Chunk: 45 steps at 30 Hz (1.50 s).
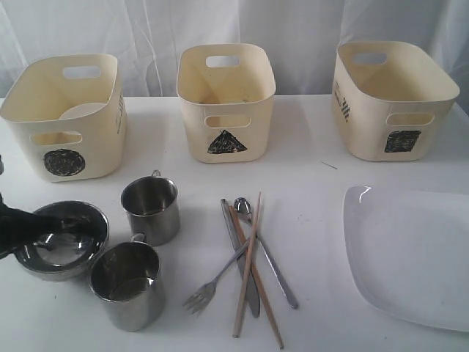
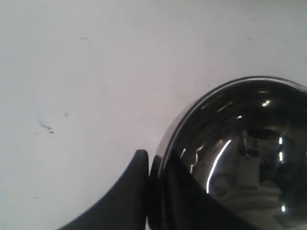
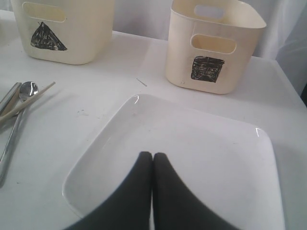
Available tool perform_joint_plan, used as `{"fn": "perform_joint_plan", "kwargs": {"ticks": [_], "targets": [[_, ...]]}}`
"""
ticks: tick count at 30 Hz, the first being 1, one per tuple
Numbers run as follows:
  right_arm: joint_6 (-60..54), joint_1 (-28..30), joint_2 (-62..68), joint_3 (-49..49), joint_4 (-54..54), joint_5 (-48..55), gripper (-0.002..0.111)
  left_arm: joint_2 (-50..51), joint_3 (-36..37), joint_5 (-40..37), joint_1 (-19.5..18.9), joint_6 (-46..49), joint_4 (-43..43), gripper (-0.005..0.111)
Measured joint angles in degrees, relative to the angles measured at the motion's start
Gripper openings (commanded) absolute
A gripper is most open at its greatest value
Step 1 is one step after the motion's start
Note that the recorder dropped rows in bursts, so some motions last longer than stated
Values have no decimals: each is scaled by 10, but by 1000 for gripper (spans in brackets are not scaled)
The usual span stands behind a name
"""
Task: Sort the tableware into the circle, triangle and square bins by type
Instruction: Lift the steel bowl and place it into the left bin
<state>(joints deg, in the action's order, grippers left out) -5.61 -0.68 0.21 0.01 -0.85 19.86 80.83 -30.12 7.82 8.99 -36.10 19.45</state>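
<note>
Exterior view, lower left: my left gripper (image 2: 156, 167) pinches the steel bowl (image 1: 69, 246) by its rim, with the circle bin (image 1: 66, 139) just above.

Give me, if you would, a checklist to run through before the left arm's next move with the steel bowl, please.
1. Left pincer straddles the steel bowl rim, one finger outside and one inside: ok.
2. Grip firm on the rim: cannot tell; no view shows whether the fingers press the metal.
3. Room in the circle bin: ok; only a white bowl shows inside.
4. Front mug apart from the steel bowl: cannot tell; the two overlap in the exterior view.
5. Right pincer out of the way: ok; it is shut, over the plate, far from the left side.
</note>
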Motion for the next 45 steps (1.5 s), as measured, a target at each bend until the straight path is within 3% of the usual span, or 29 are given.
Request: {"fn": "perform_joint_plan", "kwargs": {"ticks": [4,8,10,14,17,21,26,29,35,38,45], "targets": [[0,0,0,0,0,0,0,-83,-31,-60,-27,24,2,0],[0,0,0,0,0,0,0,-178,-75,-58,-48,28,2,0],[0,0,0,0,0,0,0,-214,-92,-8,-50,32,2,0],[0,0,0,0,0,0,0,-241,-102,184,-50,93,2,0],[0,0,0,0,0,0,0,-223,-104,288,-50,205,-9,0],[0,0,0,0,0,0,0,-146,-109,341,-50,370,-132,0],[0,0,0,0,0,0,0,28,-180,419,-52,443,-254,0],[0,0,0,0,0,0,0,123,-271,414,-52,451,-258,0],[0,0,0,0,0,0,0,255,-408,268,-52,533,-256,0],[0,0,0,0,0,0,0,276,-429,227,-52,587,-258,0],[0,0,0,0,0,0,0,278,-438,213,-52,711,-305,0]]}}
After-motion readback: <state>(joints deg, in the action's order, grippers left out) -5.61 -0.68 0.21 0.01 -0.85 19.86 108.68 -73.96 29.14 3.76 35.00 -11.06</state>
